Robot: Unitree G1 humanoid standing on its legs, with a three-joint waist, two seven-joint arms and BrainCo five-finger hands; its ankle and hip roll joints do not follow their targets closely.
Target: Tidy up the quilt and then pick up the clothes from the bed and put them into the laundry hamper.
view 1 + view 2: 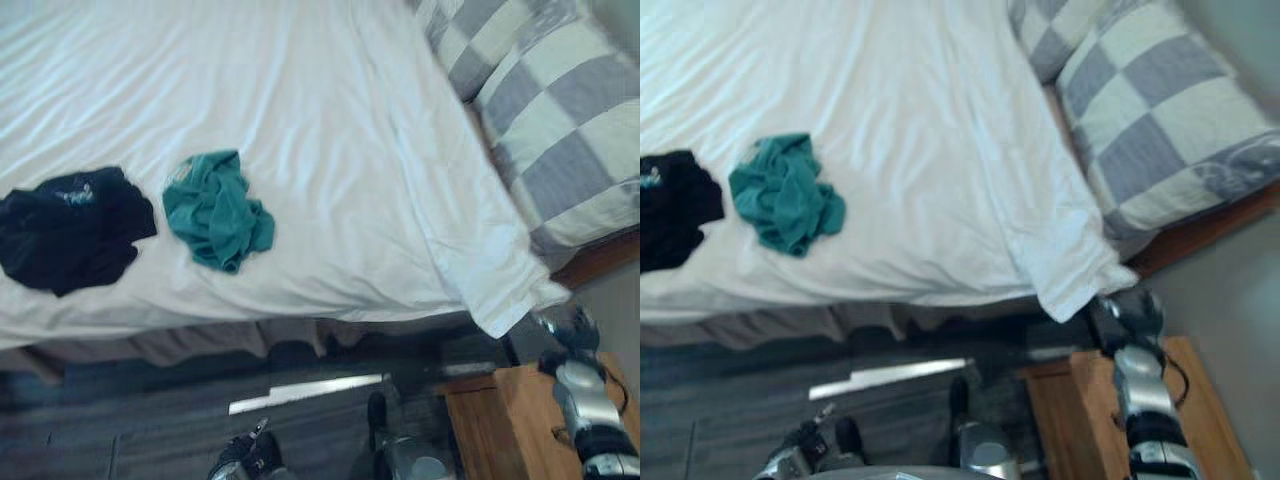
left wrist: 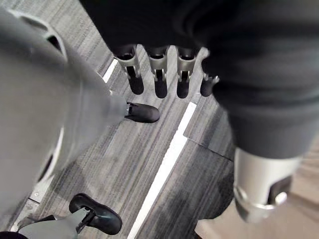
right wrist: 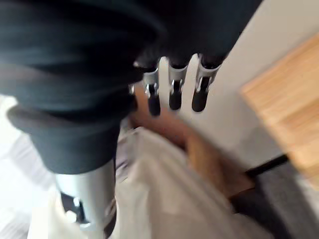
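A white quilt (image 1: pixel 330 150) lies spread flat over the bed, its corner (image 1: pixel 510 300) hanging off the near right edge. A crumpled teal garment (image 1: pixel 215 210) rests on it near the front edge, with a black garment (image 1: pixel 70 225) to its left. My right hand (image 1: pixel 1130 315) hovers just beside the quilt's hanging corner; its fingers (image 3: pixel 172 94) are straight and hold nothing. My left hand (image 1: pixel 245 455) hangs low over the floor in front of the bed, its fingers (image 2: pixel 159 79) relaxed and empty.
Grey-and-cream checked pillows (image 1: pixel 560 120) lie at the head of the bed on the right. A wooden nightstand (image 1: pixel 500 415) stands under my right arm. Dark striped floor (image 2: pixel 164 169) runs along the bed's front.
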